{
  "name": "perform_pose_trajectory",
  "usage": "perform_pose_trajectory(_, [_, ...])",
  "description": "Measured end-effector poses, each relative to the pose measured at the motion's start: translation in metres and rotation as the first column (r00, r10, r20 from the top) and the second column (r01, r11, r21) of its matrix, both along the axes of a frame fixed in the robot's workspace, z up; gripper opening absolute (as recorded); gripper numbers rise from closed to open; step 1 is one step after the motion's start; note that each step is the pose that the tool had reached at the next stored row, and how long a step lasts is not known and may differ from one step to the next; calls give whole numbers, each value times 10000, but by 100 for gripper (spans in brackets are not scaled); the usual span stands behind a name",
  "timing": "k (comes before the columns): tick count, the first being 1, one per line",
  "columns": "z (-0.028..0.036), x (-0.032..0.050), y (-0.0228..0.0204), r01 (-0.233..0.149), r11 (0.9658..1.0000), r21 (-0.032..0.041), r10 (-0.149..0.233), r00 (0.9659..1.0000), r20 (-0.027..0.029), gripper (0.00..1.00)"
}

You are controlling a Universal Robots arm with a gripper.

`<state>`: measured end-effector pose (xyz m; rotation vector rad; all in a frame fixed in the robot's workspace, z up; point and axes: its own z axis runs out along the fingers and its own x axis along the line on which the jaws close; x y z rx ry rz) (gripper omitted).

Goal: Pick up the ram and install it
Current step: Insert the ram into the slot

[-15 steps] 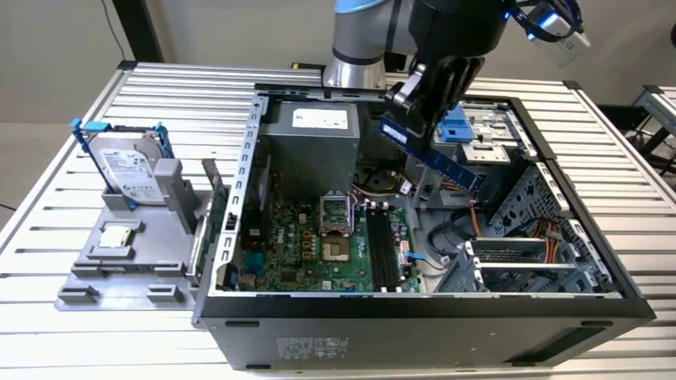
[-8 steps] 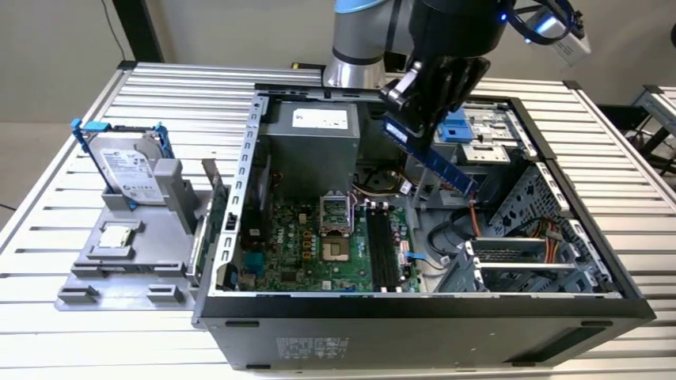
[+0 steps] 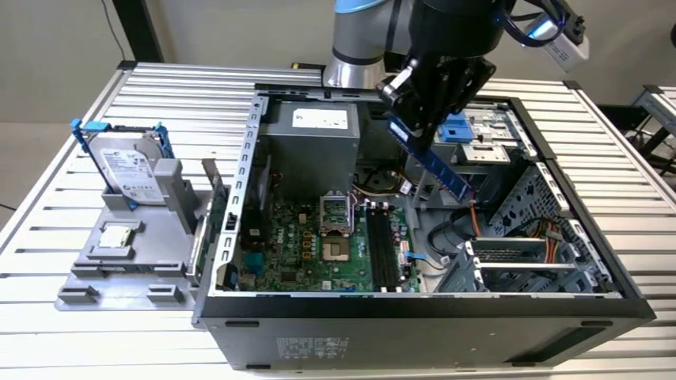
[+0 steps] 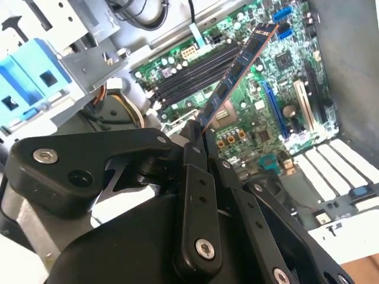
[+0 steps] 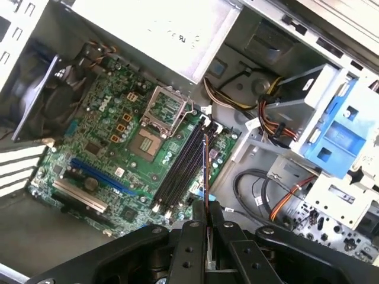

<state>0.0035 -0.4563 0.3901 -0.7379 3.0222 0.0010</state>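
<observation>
Exterior view: the gripper [image 3: 410, 120] is clamped tight partway along the ram [image 3: 439, 168], which slants down above the open case [image 3: 423, 317]. In both wrist views the ram hangs over the motherboard's black slots [image 5: 177, 168], not touching them.

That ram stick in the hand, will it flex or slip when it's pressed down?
Probably stiff: the ram hangs straight from the hand, no visible bend. Likely light, being thin and flat. It may pivot, since the hand pinches only a short stretch and the stick juts out on both sides of the fingers.
</observation>
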Motion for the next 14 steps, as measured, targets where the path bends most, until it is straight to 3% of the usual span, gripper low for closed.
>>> perform_pose_trajectory(3, [0, 0, 0, 512, 9987, -1, -512, 9987, 0, 0])
perform_pose_trajectory(6, [-1, 0, 0, 1022, 9948, -1, -1022, 9948, 0, 0])
perform_pose_trajectory(10, [-3, 0, 0, 1670, 9860, -1, -1670, 9860, 0, 0])
perform_pose_trajectory(14, [-5, 0, 0, 2284, 9736, -1, -2284, 9736, 0, 0])
